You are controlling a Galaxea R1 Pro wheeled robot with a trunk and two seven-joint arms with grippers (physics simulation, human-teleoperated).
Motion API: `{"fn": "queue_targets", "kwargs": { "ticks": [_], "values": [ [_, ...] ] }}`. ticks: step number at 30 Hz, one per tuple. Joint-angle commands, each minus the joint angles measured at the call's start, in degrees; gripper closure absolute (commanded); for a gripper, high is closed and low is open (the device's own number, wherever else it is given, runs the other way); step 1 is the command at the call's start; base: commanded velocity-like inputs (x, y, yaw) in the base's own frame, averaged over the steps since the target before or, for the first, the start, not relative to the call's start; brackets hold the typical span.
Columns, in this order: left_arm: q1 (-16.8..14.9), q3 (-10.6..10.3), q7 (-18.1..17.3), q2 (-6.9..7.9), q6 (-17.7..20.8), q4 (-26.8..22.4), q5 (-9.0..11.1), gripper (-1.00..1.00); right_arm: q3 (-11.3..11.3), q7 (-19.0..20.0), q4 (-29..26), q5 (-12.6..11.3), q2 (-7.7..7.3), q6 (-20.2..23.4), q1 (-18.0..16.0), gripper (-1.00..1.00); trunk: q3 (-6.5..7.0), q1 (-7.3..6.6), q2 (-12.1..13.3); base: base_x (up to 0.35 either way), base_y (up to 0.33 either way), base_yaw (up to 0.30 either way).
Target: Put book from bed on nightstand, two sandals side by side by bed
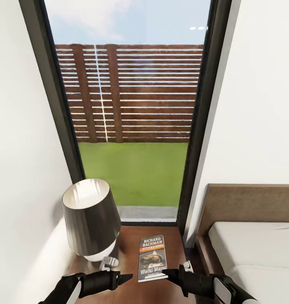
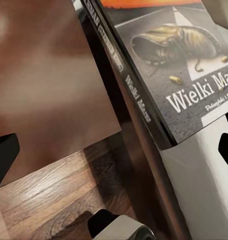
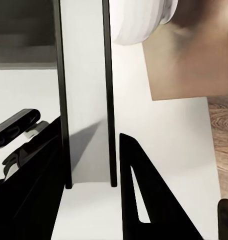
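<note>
The book [image 1: 152, 257], dark with white "RICHARD BACHMAN" lettering, lies cover-up low over the nightstand [image 1: 128, 247], beside the bed [image 1: 254, 249]. My right gripper [image 1: 172, 273] is shut on its near right corner. In the right wrist view the page edge [image 3: 86, 100] runs between the two fingers [image 3: 139, 190]. My left gripper [image 1: 125, 278] hovers open just left of the book's near end, holding nothing. The left wrist view looks at the cover and spine [image 2: 159, 75] above the glossy top [image 2: 49, 75]. The sandals are out of view.
A lamp with a dark shade [image 1: 90, 217] stands on the nightstand's left half, close to my left arm. A tall dark-framed window [image 1: 132, 105] is straight ahead, with white walls on both sides. The headboard [image 1: 250, 202] rises at the right.
</note>
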Motion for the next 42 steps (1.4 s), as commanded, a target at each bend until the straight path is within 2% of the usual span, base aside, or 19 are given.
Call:
{"fn": "queue_targets", "kwargs": {
  "ticks": [1,42],
  "values": [
    [0.0,-0.1,0.0,0.02,0.6,0.0,0.5,-1.0,0.5,0.0,0.0,-0.7,-0.05,0.3,0.0,1.0,-0.24,0.22,-0.4,0.0,0.0,0.0],
    [0.0,-0.1,0.1,-0.35,0.5,0.1,0.5,-1.0,0.5,-0.2,0.0,-0.6,-0.05,0.2,0.0,1.0,-7.6,9.23,-16.9,0.0,0.0,0.0]
  ]
}}
